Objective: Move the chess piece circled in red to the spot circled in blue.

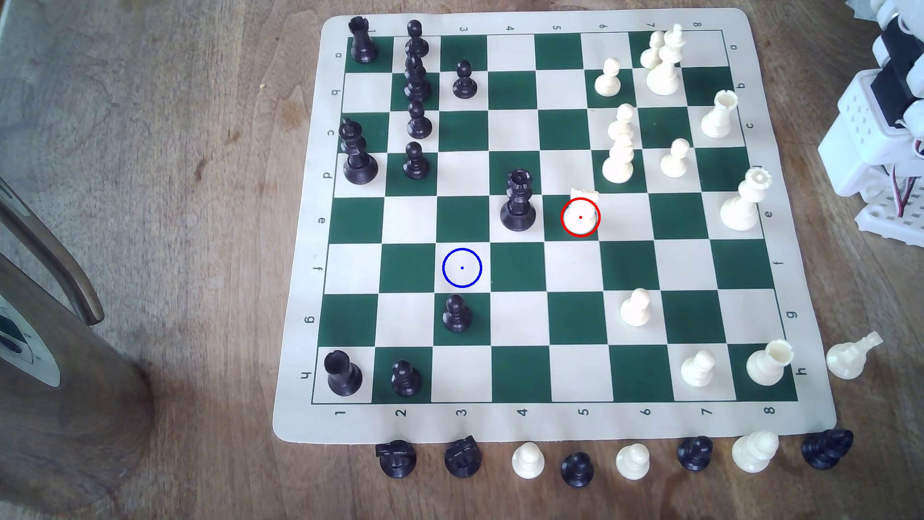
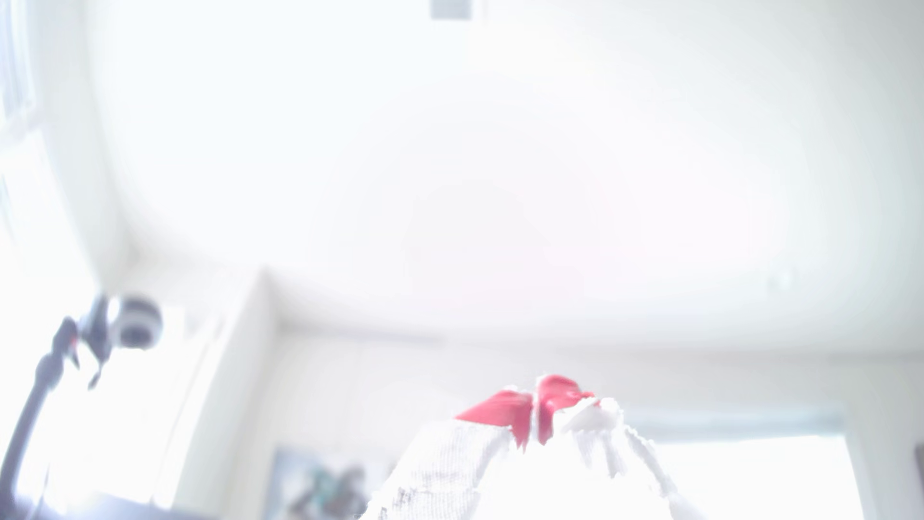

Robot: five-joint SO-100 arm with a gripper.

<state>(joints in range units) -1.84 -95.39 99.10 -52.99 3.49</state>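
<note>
1. The chess piece circled in red (image 1: 580, 212) is a small cream knight-like piece with a blocky head. It stands upright on a dark green square in row e, column 5, about mid-board in the exterior view.

2. The spot circled in blue (image 1: 462, 268) is an empty cream square in row f, column 3. It lies to the exterior view's left of the piece and one row nearer the camera.

3. A tall black piece (image 1: 518, 201) stands on the square just left of the cream piece, and a black pawn (image 1: 456, 314) sits on the square just nearer than the blue spot. Both leave little room for a careless approach.

4. The arm's white base (image 1: 885, 115) sits off the board at the exterior view's right edge. In the wrist view the gripper (image 2: 537, 417) points up at a washed-out ceiling, its red-tipped fingers (image 2: 500, 406) look close together with nothing between them, though the glare makes this hard to be sure of.

5. The piece looks like light, hard, smooth plastic, so I'd expect it to slip or tip if pinched at the angular head.

6. I'd take hold low on the neck, just above the round base, coming straight down from above so the black neighbour stays untouched.
</note>
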